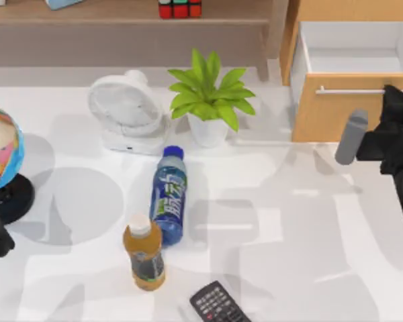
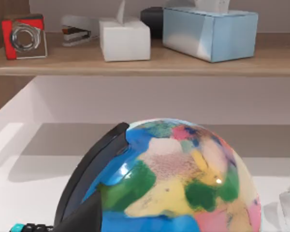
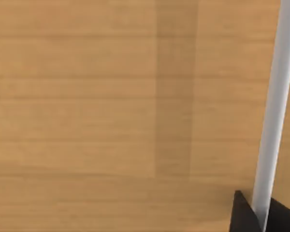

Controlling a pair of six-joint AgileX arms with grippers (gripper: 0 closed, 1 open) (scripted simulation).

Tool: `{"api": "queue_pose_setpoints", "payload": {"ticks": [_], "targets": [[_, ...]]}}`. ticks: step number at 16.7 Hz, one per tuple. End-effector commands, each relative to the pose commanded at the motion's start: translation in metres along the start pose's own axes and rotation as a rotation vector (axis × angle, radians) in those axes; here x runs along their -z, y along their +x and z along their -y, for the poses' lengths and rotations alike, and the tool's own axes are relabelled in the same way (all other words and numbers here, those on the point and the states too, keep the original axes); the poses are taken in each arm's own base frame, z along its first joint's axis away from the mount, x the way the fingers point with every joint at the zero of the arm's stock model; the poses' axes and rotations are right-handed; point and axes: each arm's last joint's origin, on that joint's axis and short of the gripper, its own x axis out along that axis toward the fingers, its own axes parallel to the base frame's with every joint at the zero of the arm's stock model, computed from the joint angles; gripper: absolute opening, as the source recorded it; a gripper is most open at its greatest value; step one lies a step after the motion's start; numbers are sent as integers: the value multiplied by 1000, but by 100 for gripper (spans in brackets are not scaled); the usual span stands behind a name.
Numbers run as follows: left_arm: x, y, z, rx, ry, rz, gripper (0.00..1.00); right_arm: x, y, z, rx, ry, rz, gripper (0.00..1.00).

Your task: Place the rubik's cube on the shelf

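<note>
Cube [image 1: 180,9] sits on the shelf [image 1: 107,12], free of both arms. Right pincer [image 1: 397,127] has its fingers around the drawer's handle; left arm is parked by the globe [image 1: 1,144]. Neither pincer's spread can be told.

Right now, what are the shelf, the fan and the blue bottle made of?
The shelf looks like light wood with a matte finish: faint grain lines run along the board. The fan seems to be white plastic, smooth, with a moulded grille. The blue bottle is probably clear plastic with a glossy printed label and a blue cap.
</note>
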Motion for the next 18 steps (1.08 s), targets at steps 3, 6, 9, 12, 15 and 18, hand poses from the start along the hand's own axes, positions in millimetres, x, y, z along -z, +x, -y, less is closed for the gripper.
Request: {"api": "queue_pose_setpoints", "payload": {"ticks": [3,6,9,12,15,18], "targets": [[0,0,0,0,0,0,100,0,6,0,0,0,1,0],[0,0,0,0,0,0,100,0,5,0,-1,3,0,0],[0,0,0,0,0,0,100,0,19,2,6,4,-3,0],[0,0,0,0,0,0,100,0,41,1,2,2,-3,0],[0,0,0,0,0,0,100,0,60,1,-1,1,-1,0],[0,0,0,0,0,0,100,0,68,1,-2,2,0,0]]}}
